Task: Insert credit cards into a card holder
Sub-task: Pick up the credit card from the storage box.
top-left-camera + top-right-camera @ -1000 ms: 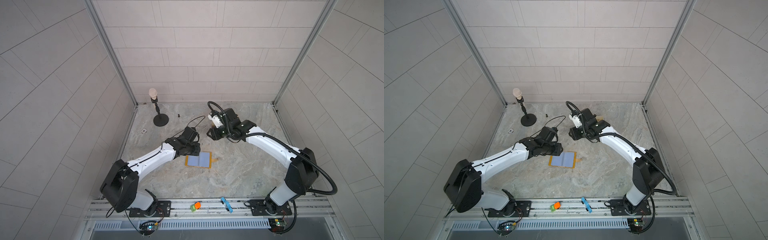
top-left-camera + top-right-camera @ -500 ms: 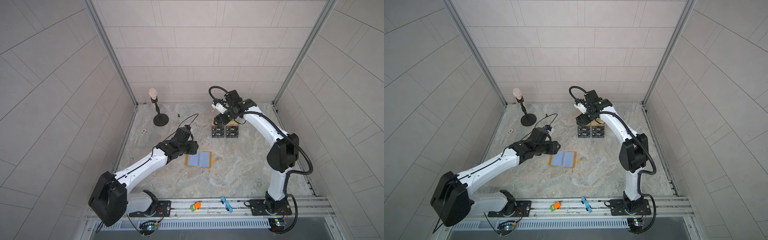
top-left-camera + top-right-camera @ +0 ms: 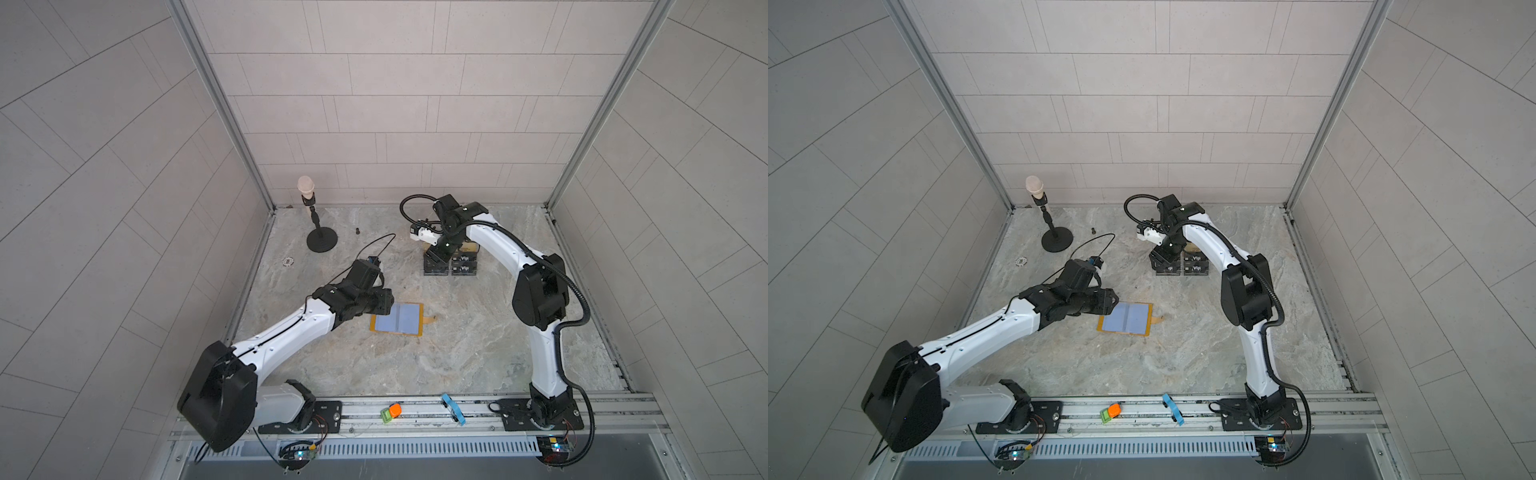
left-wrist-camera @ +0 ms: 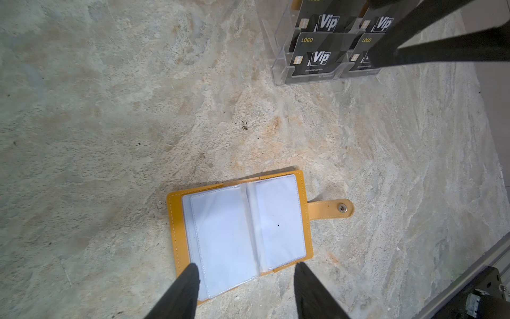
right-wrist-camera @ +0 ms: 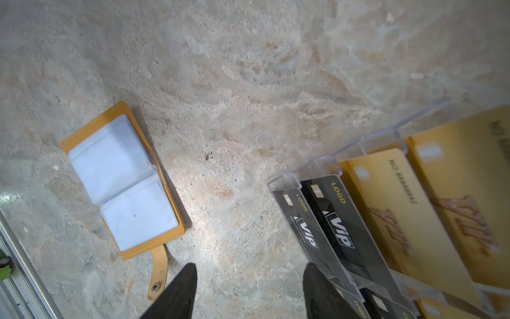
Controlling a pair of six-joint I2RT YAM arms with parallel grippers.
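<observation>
open card holder [image 3: 397,318] at frame centre, left end effector [image 3: 385,303] spread apart at its left edge, right end effector [image 3: 435,264] apart over credit cards [image 3: 467,258]

A microphone stand [image 3: 322,241] rises by the back wall; gold cards [image 5: 400,210] fill a clear acrylic rack [image 5: 287,176].

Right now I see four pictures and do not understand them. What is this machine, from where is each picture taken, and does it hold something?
Two white robot arms stand at a stone-patterned table. Two pictures look down from above; the other two come from a camera on each wrist. On the table are an open yellow card holder, a clear stand with black credit cards and gold cards, and a microphone. The left gripper and right gripper are open, holding nothing.
</observation>
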